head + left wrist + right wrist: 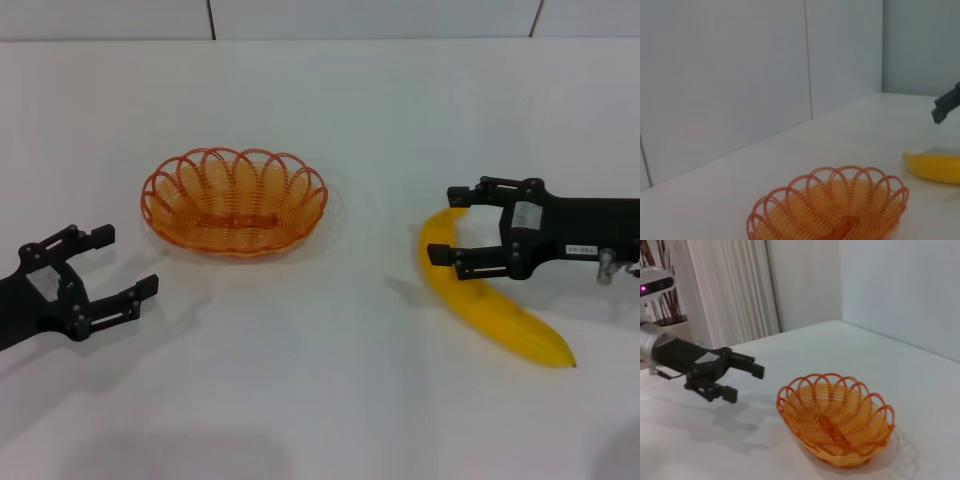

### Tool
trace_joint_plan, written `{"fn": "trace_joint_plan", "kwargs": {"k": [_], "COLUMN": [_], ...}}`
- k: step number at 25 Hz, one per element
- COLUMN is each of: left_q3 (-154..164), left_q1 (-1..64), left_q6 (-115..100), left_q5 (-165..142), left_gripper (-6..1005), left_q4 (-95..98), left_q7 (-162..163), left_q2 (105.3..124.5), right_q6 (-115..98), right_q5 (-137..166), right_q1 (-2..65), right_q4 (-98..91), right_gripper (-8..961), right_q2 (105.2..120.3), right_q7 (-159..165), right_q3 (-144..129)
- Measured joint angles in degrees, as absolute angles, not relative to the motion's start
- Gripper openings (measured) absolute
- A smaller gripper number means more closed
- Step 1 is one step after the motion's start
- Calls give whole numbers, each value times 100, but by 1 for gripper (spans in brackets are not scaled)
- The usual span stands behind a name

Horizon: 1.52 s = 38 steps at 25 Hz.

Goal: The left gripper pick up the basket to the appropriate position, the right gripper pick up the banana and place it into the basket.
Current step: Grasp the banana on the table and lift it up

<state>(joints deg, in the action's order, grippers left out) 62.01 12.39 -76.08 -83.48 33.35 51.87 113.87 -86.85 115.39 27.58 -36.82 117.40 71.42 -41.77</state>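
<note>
The orange wire basket (235, 200) stands empty on the white table, left of centre. My left gripper (125, 265) is open and empty, in front of and to the left of the basket, apart from it. The yellow banana (500, 310) lies on the table at the right. My right gripper (452, 226) is open, its two fingers above the banana's far end, not closed on it. The left wrist view shows the basket (835, 205), the banana's end (935, 167) and a finger of the right gripper. The right wrist view shows the basket (837, 415) and the left gripper (744, 383).
The white table (320, 400) reaches back to a white panelled wall (370, 18). A white curtain or slatted panel (730, 290) and dry branches (665, 290) stand beyond the table's left side.
</note>
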Motion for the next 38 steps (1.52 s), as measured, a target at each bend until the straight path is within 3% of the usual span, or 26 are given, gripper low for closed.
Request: {"fn": "trace_joint_plan", "kwargs": {"k": [5,12,23,38], "left_q3": [6204,6206,6205,6107], "left_q1": [1231,1248,1255,1263], "left_q6": [-7611,-7607,-7602,-7610], "left_q5": [-8309,-8296,-8296,-8303], "left_gripper": [860,860,860,861], "left_q4": [3355,3363,3366,3375], "left_q7": [5181,5135,5124,5105], "left_q2": [11387,11404,11392,11412], "right_q6": [-8322,-7412,-7281,-7954], "right_q5": [11449,11244,12076,13631], "right_q1": [2523,2415,1303,1604], "right_q4": [-4323,-4957,-8152,-8663], "right_gripper": [886,883,867,845], "right_q2": [11808,11781,11766,11750], "right_q7": [7553,8424,11095,12866], "right_q3": [-4524,-5446,-7493,-8591]}}
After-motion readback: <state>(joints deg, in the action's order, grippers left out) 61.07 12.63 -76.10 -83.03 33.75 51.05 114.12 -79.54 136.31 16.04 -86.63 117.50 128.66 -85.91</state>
